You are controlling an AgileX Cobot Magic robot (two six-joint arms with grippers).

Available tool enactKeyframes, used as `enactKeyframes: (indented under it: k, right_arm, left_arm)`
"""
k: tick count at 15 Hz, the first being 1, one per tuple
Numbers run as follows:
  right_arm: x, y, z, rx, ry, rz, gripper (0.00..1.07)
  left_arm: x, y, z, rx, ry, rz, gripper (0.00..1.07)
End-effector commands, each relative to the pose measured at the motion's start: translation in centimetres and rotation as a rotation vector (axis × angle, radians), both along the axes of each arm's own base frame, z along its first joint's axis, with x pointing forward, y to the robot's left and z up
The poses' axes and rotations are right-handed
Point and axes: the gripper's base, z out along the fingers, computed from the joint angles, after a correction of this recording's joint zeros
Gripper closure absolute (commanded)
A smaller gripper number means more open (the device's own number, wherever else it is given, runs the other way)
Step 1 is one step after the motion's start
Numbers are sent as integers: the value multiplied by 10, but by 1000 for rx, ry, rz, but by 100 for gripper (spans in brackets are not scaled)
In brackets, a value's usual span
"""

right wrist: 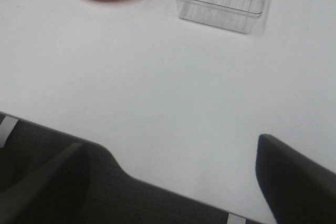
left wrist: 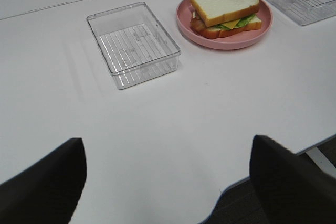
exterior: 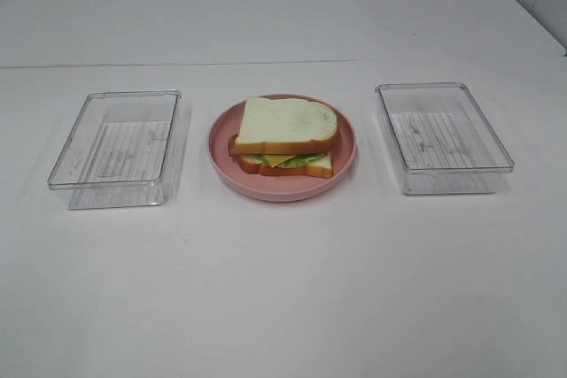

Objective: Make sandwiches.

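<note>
Both grippers sit nearest the lenses: left gripper [left wrist: 168,182] and right gripper [right wrist: 168,182] each show two dark fingers spread wide with nothing between them, hanging over the near edge of the white table [exterior: 283,289], well back from everything. From there I look to the sandwiches [exterior: 285,136], one stack on the pink plate [exterior: 221,152] at table centre: white top slice with orange-brown crust, a yellow cheese corner and green lettuce poking out the front, a red-brown layer on the left side, bottom slice underneath. It reads to me as assembled, so my judgement is the step in hand is parking clear. To do that well I would keep both jaws wide and low-risk, hold them off the plate rim, and avoid sweeping across the left tray [exterior: 115,143] or right tray [exterior: 443,135], which flank the plate, each apart from it. Hard to make out: the top slice sits skewed and covers the fillings, so I cannot count layers; the right wrist view cuts the plate to a sliver; both trays look bare, though their clear ribbed floors could mask something flat.
</note>
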Motion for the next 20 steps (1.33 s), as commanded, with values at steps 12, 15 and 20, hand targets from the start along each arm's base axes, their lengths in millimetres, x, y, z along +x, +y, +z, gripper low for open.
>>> enactKeyframes:
  k: [12, 15, 20]
  right_arm:
    - [2, -1, -2, 46, -3, -71, 27]
    - [3, -2, -2, 60, -6, -155, 27]
    - [-18, -4, 0, 84, -159, -266, 27]
  left_arm:
    - [-2, 0, -1, -10, -22, 2, 26]
    - [-1, -1, -1, -9, -22, 109, 26]
    - [0, -2, -1, -8, -25, 265, 26]
